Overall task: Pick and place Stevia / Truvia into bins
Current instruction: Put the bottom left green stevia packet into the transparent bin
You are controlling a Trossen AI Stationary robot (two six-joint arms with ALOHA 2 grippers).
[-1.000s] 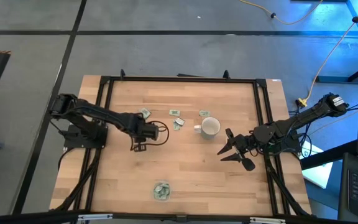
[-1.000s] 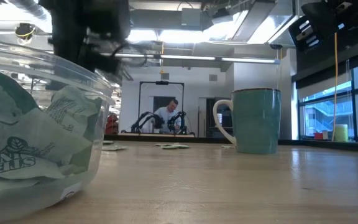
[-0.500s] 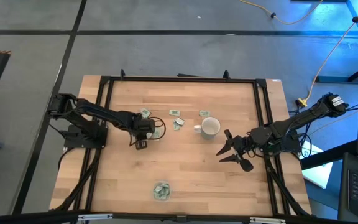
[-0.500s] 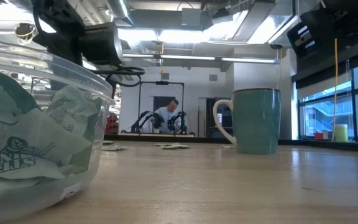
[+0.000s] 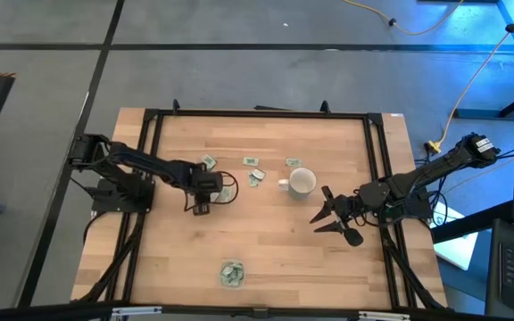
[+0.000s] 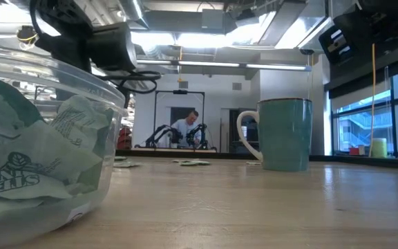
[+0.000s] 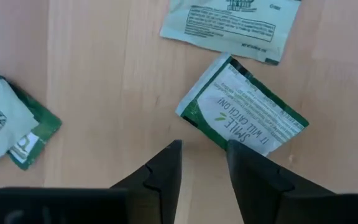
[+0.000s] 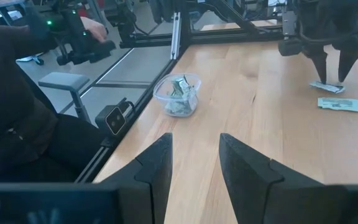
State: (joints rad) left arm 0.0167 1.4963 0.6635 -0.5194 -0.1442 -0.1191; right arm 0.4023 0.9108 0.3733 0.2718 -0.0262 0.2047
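Observation:
Several green-and-white Stevia / Truvia sachets lie flat on the wooden table left of the mug, among them one (image 5: 208, 161) and one (image 5: 257, 176). My left gripper (image 5: 200, 209) points steeply down, open, over them. In its wrist view one sachet (image 7: 241, 112) lies just beyond the fingertips, another (image 7: 232, 25) farther on, and a third (image 7: 11, 127) off to the side. The clear round bin (image 5: 232, 274) stands near the front edge with crumpled sachets inside (image 6: 40, 152). My right gripper (image 5: 330, 219) hovers open at the table's right, with nothing between its fingers. My left gripper comes from above with its fingers apart at the near edge of one sachet (image 7: 207, 127). One fingertip (image 7: 232, 152) overlaps that edge in the wrist view. I cannot tell whether it touches the paper. The sachet lies flat on the table.
A teal mug (image 5: 302, 182) stands right of the sachets, its handle toward them. Black frame rails (image 5: 154, 134) run round the table. A person sits beside the table (image 8: 17, 106). Bare wood lies between the sachets and the bin.
My left gripper has come down toward the sachets and tipped more steeply downward, and is still moving slowly. The sachets, the mug and the bin have stayed where they were.

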